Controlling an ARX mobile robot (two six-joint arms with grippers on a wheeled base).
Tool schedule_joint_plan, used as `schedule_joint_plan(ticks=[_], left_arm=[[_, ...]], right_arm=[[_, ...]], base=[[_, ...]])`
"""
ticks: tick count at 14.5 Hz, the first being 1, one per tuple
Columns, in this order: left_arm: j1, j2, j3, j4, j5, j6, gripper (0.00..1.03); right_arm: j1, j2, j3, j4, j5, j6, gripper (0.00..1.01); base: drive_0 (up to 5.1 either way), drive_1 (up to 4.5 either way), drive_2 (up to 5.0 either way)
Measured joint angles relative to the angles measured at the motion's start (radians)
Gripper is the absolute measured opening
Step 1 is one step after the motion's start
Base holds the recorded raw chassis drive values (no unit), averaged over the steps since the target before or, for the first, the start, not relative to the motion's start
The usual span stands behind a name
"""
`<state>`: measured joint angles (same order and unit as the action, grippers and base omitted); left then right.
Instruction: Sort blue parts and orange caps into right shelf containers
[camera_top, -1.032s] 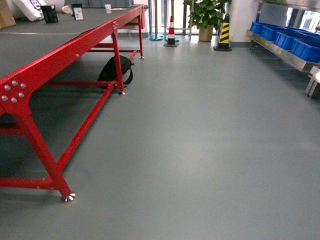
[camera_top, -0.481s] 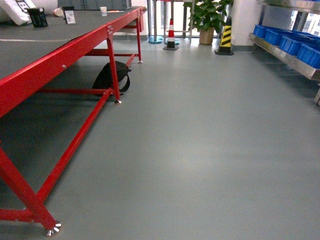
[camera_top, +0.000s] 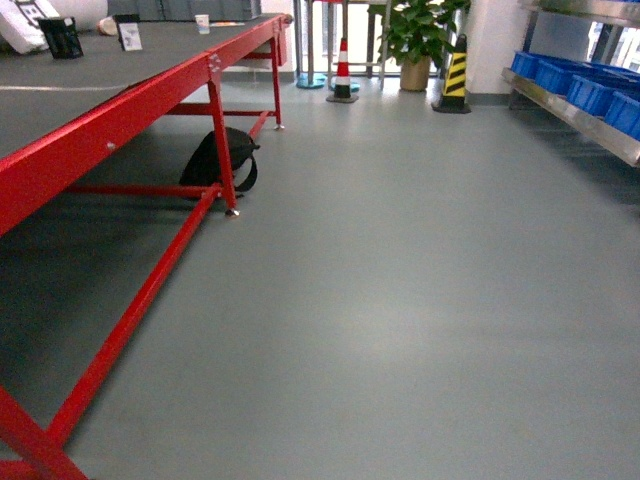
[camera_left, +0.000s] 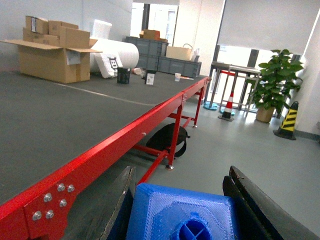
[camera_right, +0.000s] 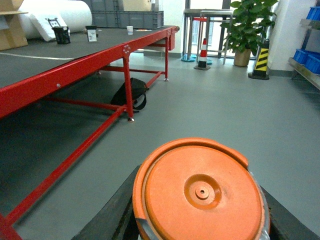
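Orange cap (camera_right: 200, 192) sits flat-top-up, clamped in the right claw (camera_right: 192, 210). The left claw (camera_left: 182, 212) is closed on a blue part (camera_left: 182, 215). Blue crates (camera_top: 590, 88) line the right shelf (camera_top: 575, 118); contents not discernible.

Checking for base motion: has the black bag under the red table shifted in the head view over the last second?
Yes, in the image only: the black bag slid left and down together with the table leg beside it, so the camera moved, not the bag.
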<state>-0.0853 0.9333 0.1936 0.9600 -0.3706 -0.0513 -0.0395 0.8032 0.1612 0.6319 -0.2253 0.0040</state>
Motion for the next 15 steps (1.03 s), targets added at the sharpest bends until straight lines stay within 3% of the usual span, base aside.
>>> schedule_joint_plan(ticks=[15], left_arm=[[0.000,0.000,0.000,0.004,0.000,0.000,0.47]], right_arm=[[0.000,0.000,0.000,0.000,0.000,0.000,0.44]], base=[[0.0,4.24,-4.3]])
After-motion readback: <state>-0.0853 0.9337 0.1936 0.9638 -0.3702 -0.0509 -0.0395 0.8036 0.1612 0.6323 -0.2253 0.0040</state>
